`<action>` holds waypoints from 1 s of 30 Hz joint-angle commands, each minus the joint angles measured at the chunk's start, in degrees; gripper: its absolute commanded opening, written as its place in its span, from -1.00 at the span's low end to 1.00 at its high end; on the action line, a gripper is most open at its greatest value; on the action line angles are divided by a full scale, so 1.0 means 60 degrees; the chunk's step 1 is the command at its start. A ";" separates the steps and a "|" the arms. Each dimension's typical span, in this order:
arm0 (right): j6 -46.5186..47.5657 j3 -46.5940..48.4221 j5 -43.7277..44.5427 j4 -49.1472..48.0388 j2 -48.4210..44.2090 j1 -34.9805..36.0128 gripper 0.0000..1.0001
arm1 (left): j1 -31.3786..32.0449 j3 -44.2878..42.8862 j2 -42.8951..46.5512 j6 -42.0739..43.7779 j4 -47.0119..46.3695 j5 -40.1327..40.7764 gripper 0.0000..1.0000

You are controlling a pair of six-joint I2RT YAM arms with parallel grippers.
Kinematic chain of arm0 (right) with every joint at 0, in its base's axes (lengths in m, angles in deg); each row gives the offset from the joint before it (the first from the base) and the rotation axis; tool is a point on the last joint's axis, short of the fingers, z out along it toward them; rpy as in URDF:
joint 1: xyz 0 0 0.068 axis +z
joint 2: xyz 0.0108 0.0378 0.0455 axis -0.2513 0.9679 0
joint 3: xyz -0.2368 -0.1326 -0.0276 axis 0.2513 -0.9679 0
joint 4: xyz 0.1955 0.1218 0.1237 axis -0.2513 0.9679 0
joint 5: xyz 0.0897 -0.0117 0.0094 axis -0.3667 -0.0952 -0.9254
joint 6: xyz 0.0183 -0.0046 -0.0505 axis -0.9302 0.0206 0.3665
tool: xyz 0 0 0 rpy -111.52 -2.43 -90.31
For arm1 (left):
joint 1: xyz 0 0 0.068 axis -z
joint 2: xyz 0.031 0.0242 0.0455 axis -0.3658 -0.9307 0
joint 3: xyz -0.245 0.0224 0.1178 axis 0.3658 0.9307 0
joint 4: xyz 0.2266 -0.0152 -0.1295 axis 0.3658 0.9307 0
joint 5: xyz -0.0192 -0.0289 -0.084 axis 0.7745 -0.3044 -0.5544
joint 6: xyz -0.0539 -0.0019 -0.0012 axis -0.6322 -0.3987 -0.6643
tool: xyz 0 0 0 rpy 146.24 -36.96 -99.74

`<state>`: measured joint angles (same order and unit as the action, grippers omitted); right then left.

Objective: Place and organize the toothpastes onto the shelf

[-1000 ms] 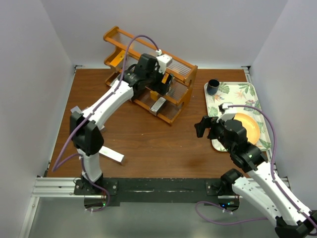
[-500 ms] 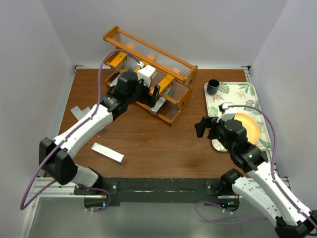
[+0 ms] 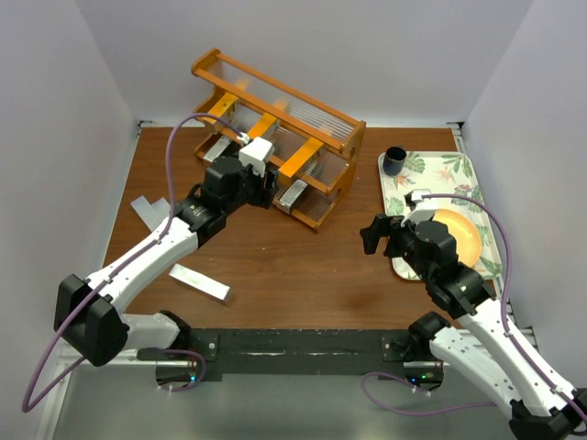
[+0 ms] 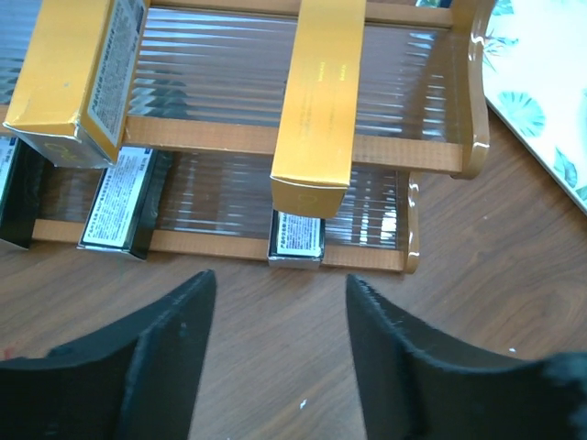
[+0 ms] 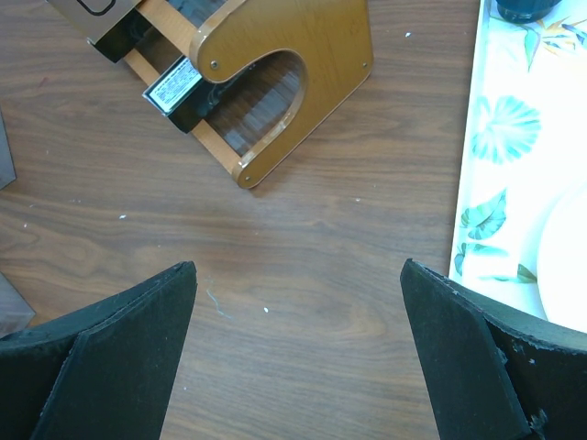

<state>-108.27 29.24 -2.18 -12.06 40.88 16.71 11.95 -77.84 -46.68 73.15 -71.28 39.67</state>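
- Table (image 3: 303,266), left side: two loose silver cartons lie flat near the left wall. A third loose carton (image 3: 200,282) lies nearer to me. All are well apart from the shelf.
- My left gripper (image 3: 266,188) hovers just in front of the shelf's near edge. On its wrist view the fingers (image 4: 174,339) are spread and hold nothing, with bare wood between them.
- The shelf (image 3: 341,124) stands at the far middle of the table, angled to the table edge. Orange cartons (image 3: 301,158) lie across its upper ribbed steps. One of them (image 4: 316,101) overhangs the rail above the lowest tier.
- Silver cartons (image 4: 296,236) sit end-on in the lowest tier, their printed ends facing my left wrist camera.
- My right gripper (image 3: 371,234) hangs over bare table right of the shelf, just beside the tray's left edge. Its fingers (image 5: 128,339) are wide apart and empty.
- The leaf-patterned tray (image 3: 459,170) sits far right. It carries a dark cup (image 3: 394,160) at its far corner and an orange plate (image 3: 463,234), partly hidden by my right arm.
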 commanded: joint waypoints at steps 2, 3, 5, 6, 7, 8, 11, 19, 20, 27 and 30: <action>0.0052 -0.0059 0.0024 -0.0305 0.0018 0.0004 0.96 | 0.0028 -0.0229 -0.0384 -0.0051 -0.0881 0.0484 0.17; 0.0067 -0.0045 0.0024 -0.0290 0.0018 0.0004 0.96 | 0.0028 -0.0332 -0.0675 -0.0036 -0.0881 0.0513 0.17; 0.0067 -0.0044 0.0024 -0.0290 0.0003 0.0004 0.96 | 0.0028 -0.0595 -0.0955 0.0008 -0.0852 0.0571 0.15; 0.0067 -0.0059 0.0024 -0.0290 -0.0011 0.0004 0.96 | 0.0013 -0.0683 -0.1232 0.0023 -0.0837 0.0615 0.15; 0.0067 -0.0059 0.0038 -0.0290 -0.0011 0.0004 0.96 | 0.0013 -0.0771 -0.1380 0.0052 -0.0837 0.0630 0.15; 0.0053 -0.0059 0.0039 -0.0290 -0.0026 0.0004 0.96 | 0.0013 -0.0961 -0.1512 0.0081 -0.0808 0.0645 0.14; 0.0067 -0.0059 0.0039 -0.0290 -0.0011 0.0004 0.96 | 0.0013 -0.1371 -0.1995 0.0154 -0.0647 0.0748 0.12; 0.0052 -0.0059 0.0053 -0.0305 -0.0011 0.0004 0.96 | 0.0028 -0.1973 -0.2596 0.0272 -0.0691 0.0558 0.09; 0.0067 -0.0074 0.0053 -0.0319 -0.0011 0.0004 0.96 | 0.0013 -0.2089 -0.2713 0.0272 -0.0691 0.0514 0.09; 0.0053 -0.0059 0.0068 -0.0276 -0.0070 0.0004 0.96 | 0.0028 -0.2354 -0.2905 0.0228 -0.0515 0.0352 0.08; 0.0067 -0.0059 0.0068 -0.0261 -0.0070 0.0004 0.96 | 0.0013 -0.2311 -0.2656 0.0097 -0.0325 0.0570 0.17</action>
<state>-108.27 29.24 -2.18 -12.06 40.86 16.71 11.97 -89.51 -64.36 73.70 -73.29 42.25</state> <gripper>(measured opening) 0.981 0.557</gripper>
